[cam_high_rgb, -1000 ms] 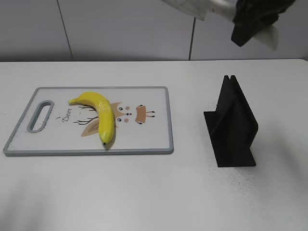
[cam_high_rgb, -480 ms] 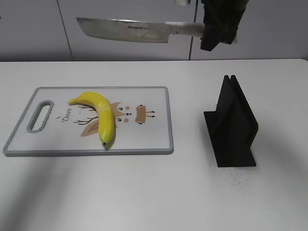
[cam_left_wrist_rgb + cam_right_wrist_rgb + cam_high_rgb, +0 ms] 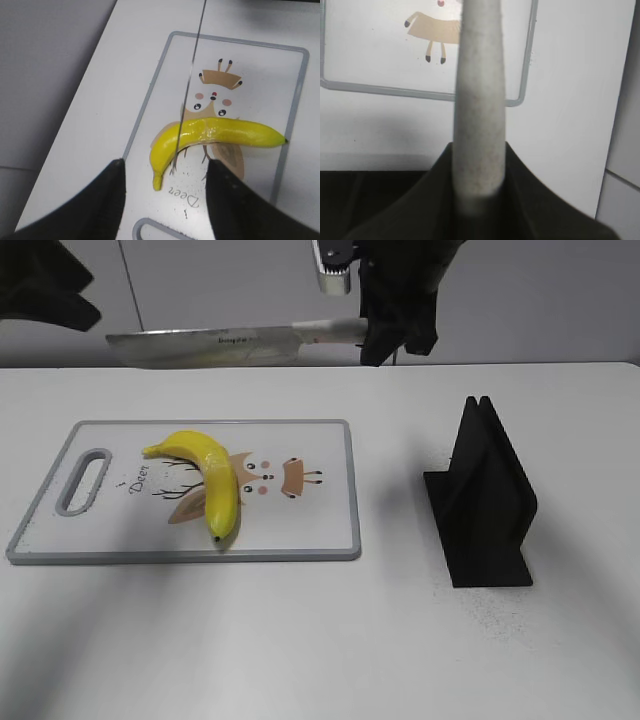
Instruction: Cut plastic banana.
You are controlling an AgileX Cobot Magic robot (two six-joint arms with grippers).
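Note:
The plastic banana [image 3: 210,485] lies curved on the cutting board [image 3: 310,530], stem to the left. My right gripper [image 3: 395,310] is shut on the handle of a knife [image 3: 200,345], whose blade reaches left, level, high above the board's far edge. In the right wrist view the pale handle [image 3: 479,100] sits between the shut jaws [image 3: 479,190]. My left gripper [image 3: 45,285] hangs at the top left. In the left wrist view it [image 3: 165,200] is open and empty above the banana's [image 3: 220,132] stem end, with the knife edge [image 3: 192,75] crossing the banana.
A black knife stand [image 3: 485,505] stands on the white table to the right of the board. The board has a handle slot [image 3: 85,480] at its left end and a deer print in the middle [image 3: 270,478].
The right gripper has carried the knife to the left and lower, so the blade is over the board. The left gripper has come into the exterior view at the top left.

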